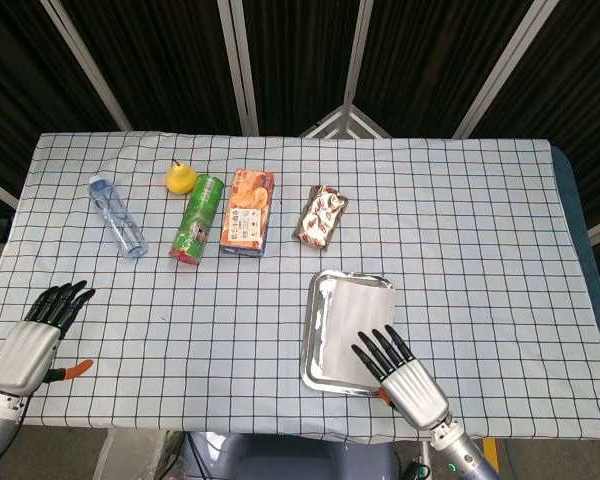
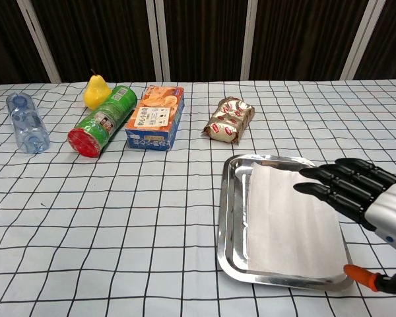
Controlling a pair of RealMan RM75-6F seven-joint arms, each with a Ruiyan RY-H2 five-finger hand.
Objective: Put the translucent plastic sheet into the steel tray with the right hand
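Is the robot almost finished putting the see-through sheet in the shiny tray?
Nearly. Done: the translucent plastic sheet lies flat inside the rectangular steel tray. In hand: nothing; the right hand hovers over the tray's right side with fingers spread, not gripping the sheet. The left hand hovers open near the table's edge. Left: probably only pulling the right hand away.

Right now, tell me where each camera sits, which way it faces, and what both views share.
Head view: high above the near table edge, looking steeply down on the checked tablecloth; both robot hands show, left robot hand and right robot hand.
Chest view: lower, looking forward across the table toward the dark wall; only the right robot hand shows.
Shared: the steel tray holding the plastic sheet, and the right robot hand above it, fingers spread.
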